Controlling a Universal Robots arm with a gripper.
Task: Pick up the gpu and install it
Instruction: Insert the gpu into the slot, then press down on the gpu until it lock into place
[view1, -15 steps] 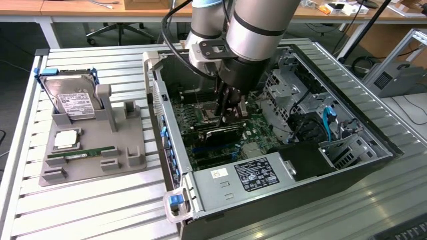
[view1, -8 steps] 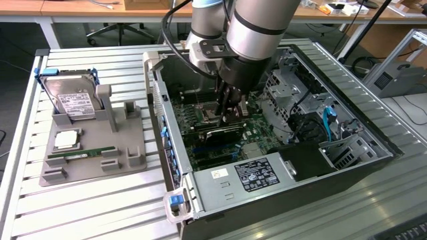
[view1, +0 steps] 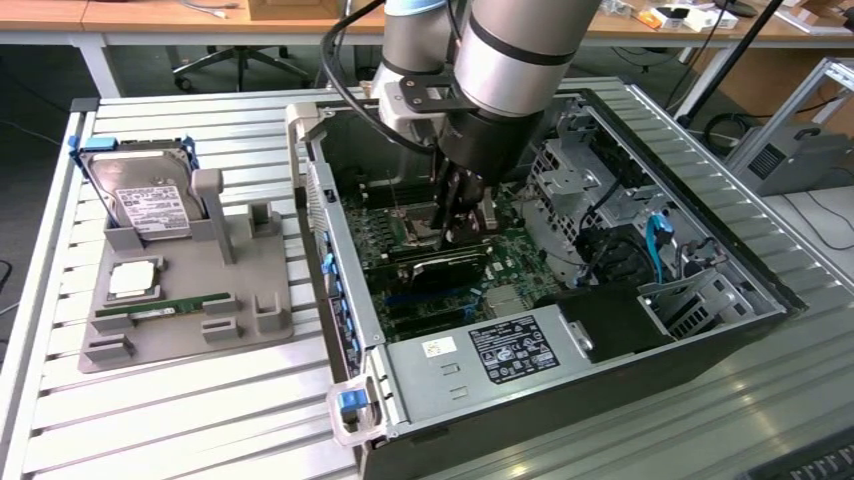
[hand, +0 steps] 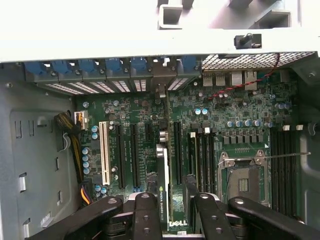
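The gpu (hand: 162, 200) is seen edge-on in the wrist view: a thin green board with a white strip, standing upright between my two black fingers. My gripper (hand: 170, 210) is part open around it, just over the long black expansion slots (hand: 134, 155) of the motherboard. I cannot tell whether the card's edge is in a slot. In the exterior view my gripper (view1: 462, 222) reaches down inside the open computer case (view1: 310, 190), with the card's dark body (view1: 443, 264) below the fingers.
A grey fixture (view1: 200, 320) at the exterior view's left carries a hard drive (view1: 144, 200), a memory stick (view1: 167, 305) and a square chip (view1: 134, 280). In the case are the power supply (view1: 514, 350), drive cages (view1: 587, 190), the CPU socket (hand: 243, 182) and blue slot latches (hand: 100, 67).
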